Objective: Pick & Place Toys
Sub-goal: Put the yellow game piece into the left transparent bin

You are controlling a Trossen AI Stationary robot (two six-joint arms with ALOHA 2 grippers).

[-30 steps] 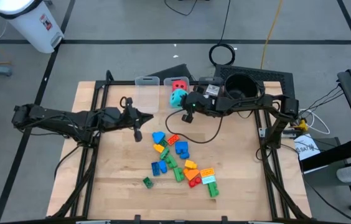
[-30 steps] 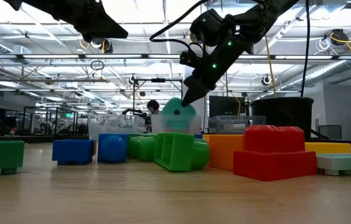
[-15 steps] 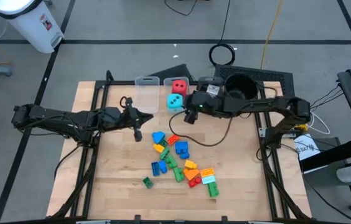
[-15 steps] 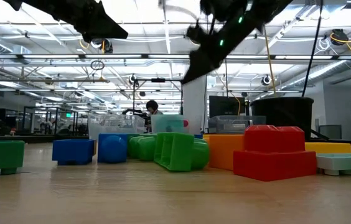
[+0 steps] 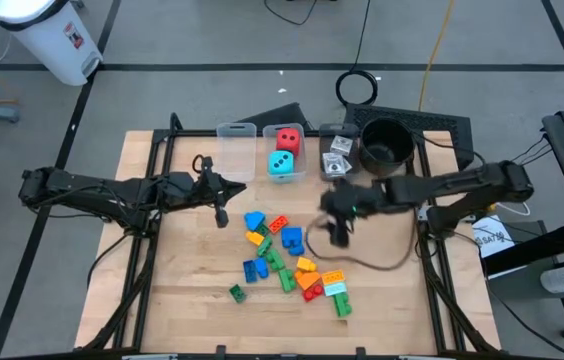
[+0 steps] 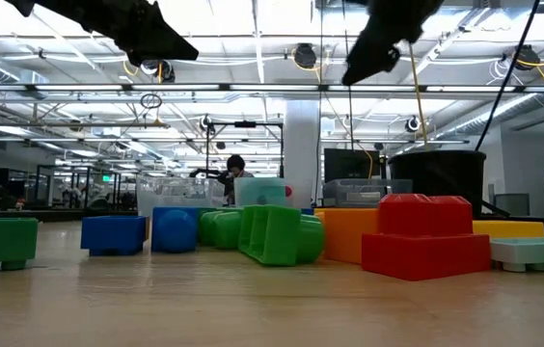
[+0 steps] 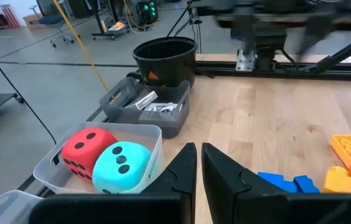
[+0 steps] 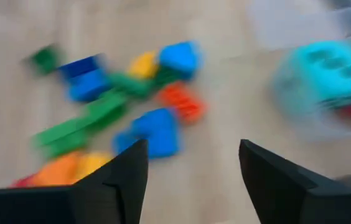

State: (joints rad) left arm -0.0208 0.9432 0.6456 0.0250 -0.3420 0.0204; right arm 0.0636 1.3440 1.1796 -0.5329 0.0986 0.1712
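Several coloured bricks (image 5: 282,250) lie in a loose pile on the wooden table (image 5: 182,300), shown blurred in the right wrist view as bricks (image 8: 157,132). A teal die (image 5: 282,164) and a red die (image 5: 288,139) sit in a clear bin (image 7: 51,169) at the far edge. My right gripper (image 5: 336,230) hovers open above the table, just right of the pile, with nothing between its fingers (image 8: 132,168). My left gripper (image 5: 222,213) waits shut, left of the pile, held above the table.
An empty clear bin (image 5: 235,150) stands left of the dice bin. A grey tray with small cards (image 5: 337,148) and a round black pot (image 5: 384,145) stand to its right. A dark cable (image 5: 382,262) hangs below the right arm. Bare wood lies toward the near edge.
My right gripper has let go of the teal die, which now rests in the clear bin beside the red die. It has then swung up and toward the table's near edge and right, ending beside the brick pile.
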